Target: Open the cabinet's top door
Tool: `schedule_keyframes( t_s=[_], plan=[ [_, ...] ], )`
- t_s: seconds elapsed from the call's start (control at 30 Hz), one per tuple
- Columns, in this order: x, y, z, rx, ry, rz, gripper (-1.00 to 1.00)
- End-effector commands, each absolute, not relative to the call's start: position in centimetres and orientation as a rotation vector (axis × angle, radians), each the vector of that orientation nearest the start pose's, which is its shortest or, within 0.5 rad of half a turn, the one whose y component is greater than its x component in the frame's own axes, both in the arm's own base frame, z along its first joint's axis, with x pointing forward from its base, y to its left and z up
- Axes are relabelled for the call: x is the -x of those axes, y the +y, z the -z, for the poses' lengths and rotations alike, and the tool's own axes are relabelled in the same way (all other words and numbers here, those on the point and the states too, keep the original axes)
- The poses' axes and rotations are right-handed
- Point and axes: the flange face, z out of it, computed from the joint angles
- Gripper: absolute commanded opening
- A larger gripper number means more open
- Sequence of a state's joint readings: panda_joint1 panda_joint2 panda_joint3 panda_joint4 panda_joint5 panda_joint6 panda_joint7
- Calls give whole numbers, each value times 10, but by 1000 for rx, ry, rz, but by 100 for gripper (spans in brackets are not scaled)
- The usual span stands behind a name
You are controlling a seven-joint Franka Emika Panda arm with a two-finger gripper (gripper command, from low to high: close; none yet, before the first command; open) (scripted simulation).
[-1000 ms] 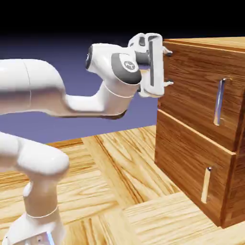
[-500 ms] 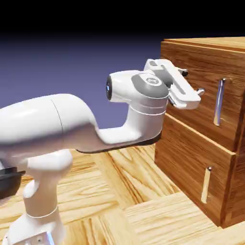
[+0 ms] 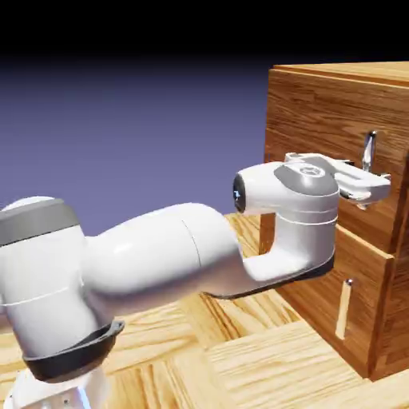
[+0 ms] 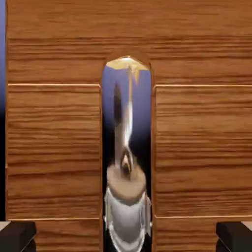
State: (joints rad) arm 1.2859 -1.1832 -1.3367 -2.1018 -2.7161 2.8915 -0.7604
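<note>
The cabinet (image 3: 375, 73) of reddish-brown wood stands at the exterior view's right. Its top door (image 3: 315, 116) is flush with the front and carries a silver vertical bar handle (image 3: 368, 150). My gripper (image 3: 369, 190) reaches level at the lower part of that handle, and the hand hides the bar's lower end. In the hand view the mirror-like handle (image 4: 126, 147) runs up the middle between wood panels. Both dark fingertips (image 4: 17, 235) sit at the bottom corners, far apart, with the handle (image 4: 127, 216) between them and untouched. The jaws stand open.
Below the top door is the shorter lower door (image 3: 307, 268) with a small pale handle (image 3: 344, 308). The cabinet rests on a light wooden table (image 3: 240, 351). My bulky white arm (image 3: 176, 256) stretches across from the lower left.
The hand has swung down and right from the cabinet's upper left corner to the top door's handle, turning level. The arm has stretched out toward the cabinet.
</note>
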Motion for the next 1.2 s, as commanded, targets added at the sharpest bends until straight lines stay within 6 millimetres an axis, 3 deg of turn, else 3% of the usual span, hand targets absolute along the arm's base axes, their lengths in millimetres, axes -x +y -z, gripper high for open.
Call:
schedule_keyframes(
  t_s=[0.0,0.37,0.7,1.17],
  plan=[
    [-482,-163,-502,-598,1491,-632,-100],
    [-390,-123,-501,-748,1402,-462,-100],
    [-306,-62,-501,-895,1300,-286,-100],
    [-238,17,-501,-1031,1186,-110,-100]
  ],
)
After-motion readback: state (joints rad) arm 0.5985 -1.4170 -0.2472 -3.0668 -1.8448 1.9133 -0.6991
